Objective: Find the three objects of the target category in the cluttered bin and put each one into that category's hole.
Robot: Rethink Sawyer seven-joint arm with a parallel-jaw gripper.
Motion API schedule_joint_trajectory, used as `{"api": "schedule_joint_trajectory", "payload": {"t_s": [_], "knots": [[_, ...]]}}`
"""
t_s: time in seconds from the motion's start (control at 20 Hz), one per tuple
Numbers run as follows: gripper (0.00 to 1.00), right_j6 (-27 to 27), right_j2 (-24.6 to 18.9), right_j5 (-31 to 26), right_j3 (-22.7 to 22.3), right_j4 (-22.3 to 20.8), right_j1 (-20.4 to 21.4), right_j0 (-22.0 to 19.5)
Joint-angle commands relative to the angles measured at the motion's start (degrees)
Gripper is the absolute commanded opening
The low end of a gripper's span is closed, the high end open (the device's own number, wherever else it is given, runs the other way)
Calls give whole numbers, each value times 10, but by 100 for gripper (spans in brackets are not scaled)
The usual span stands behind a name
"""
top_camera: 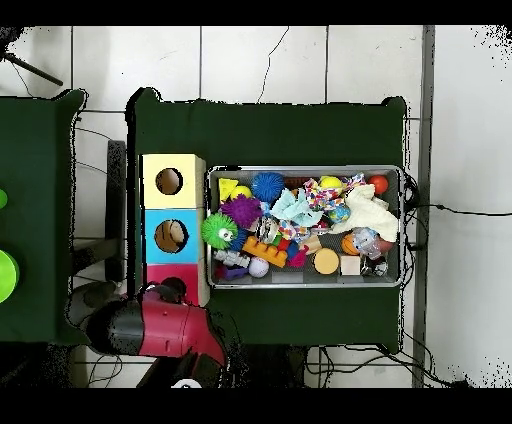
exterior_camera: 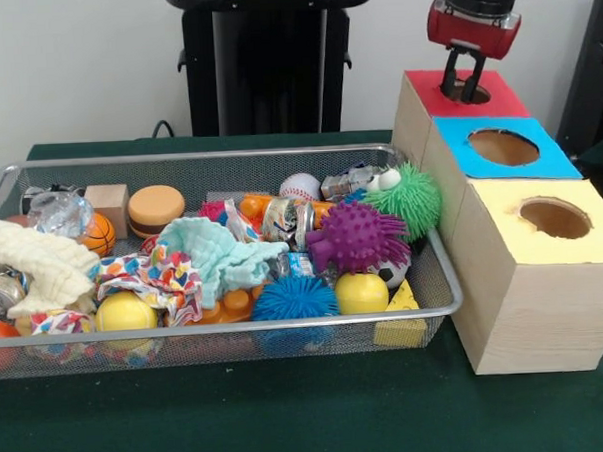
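Front view: gripper [exterior_camera: 464,82] hangs straight down over the hole [exterior_camera: 468,91] in the red-topped box [exterior_camera: 462,101], dark fingers [exterior_camera: 449,77] a little apart with tips at the hole's rim, nothing visible between them. Released, as far as this view shows. In the overhead view the red arm [top_camera: 155,328] covers that corner and the gripper itself can't be made out.

Just past the red box, toward the camera, sit the blue-topped box [exterior_camera: 503,147] and then the yellow-topped box [exterior_camera: 542,221]. The three touch in one row, each with a round hole facing up. The row's long axis runs away from the gripper toward the table's near edge.

Beside the row, touching its side: wire mesh bin [exterior_camera: 425,311], with its long axis across the picture, at right angles to the row. It's packed full: purple spiky ball [exterior_camera: 357,236], green spiky ball [exterior_camera: 412,198], blue spiky ball [exterior_camera: 293,297], yellow ball [exterior_camera: 361,292], baseball [exterior_camera: 300,186], mini basketball [exterior_camera: 99,233], teal cloth [exterior_camera: 211,252], cream cloth [exterior_camera: 33,260], wooden block [exterior_camera: 107,201]. Which category is the target can't be told.

Open room: bare green tablecloth [exterior_camera: 290,417] strip in front of the bin; the air above the boxes is clear. Overhead shows a tiled floor [top_camera: 300,60] round the table and a second green table [top_camera: 35,200] well off beyond the boxes.
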State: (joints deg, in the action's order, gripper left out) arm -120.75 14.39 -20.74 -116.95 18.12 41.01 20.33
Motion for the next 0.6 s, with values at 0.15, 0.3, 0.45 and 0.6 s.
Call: {"api": "schedule_joint_trajectory", "payload": {"t_s": [0.15,0.3,0.45,0.6], "knots": [[100,-188,-111,161,-53,85,-57,-26],[100,-193,-143,227,-59,75,-86,-54],[100,-199,-165,273,-57,60,-111,-73],[100,-195,-164,289,-58,58,-117,-70]]}}
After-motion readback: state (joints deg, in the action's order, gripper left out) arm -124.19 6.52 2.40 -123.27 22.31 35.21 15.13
